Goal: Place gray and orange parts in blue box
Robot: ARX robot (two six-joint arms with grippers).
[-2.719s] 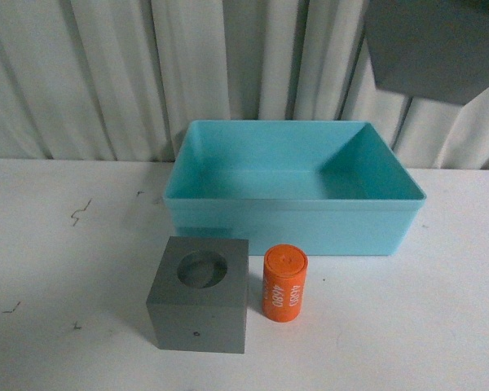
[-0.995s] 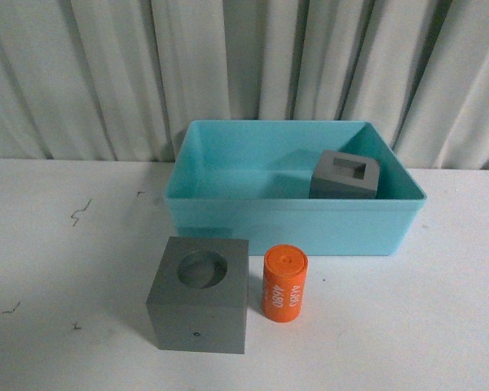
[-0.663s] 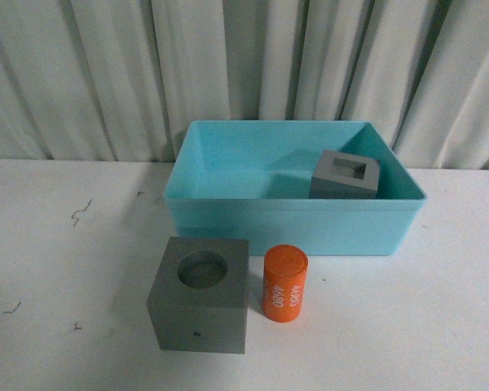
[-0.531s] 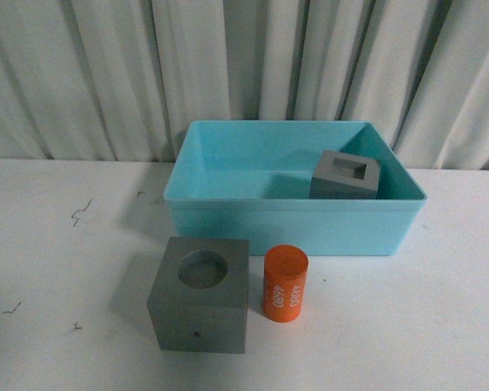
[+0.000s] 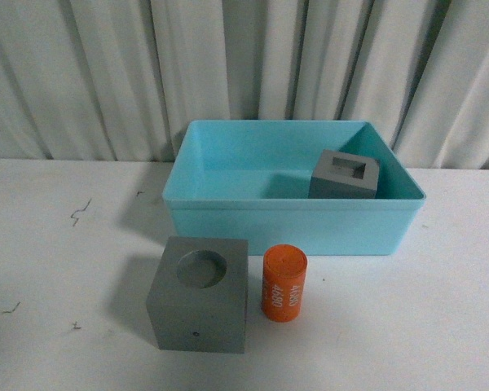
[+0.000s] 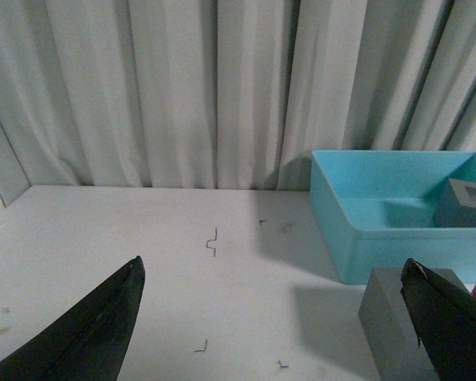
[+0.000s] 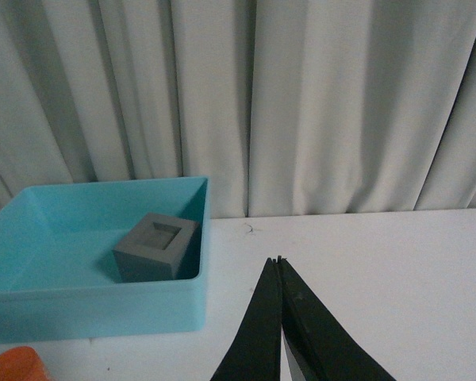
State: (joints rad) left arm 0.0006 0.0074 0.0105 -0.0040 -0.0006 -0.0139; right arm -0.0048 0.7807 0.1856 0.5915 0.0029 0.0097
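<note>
a: what's changing?
b: the square-recess cube [image 5: 345, 177], hanging at upper right moments ago, is now sitting inside the blue box [image 5: 293, 204], probably flat, though the wall is hiding its base. one part down.
a: counting?
b: two gray cubes, one orange cylinder [image 5: 284, 284], one box. the round-recess cube [image 5: 199, 293] and cylinder are still waiting at lower centre, outside. the left gripper [image 6: 273, 262] is gaping wide; the right gripper [image 7: 279, 262] is pressing its tips together, empty.

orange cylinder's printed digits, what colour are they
White, running down the side of the orange cylinder. They show best in the front view.
</note>
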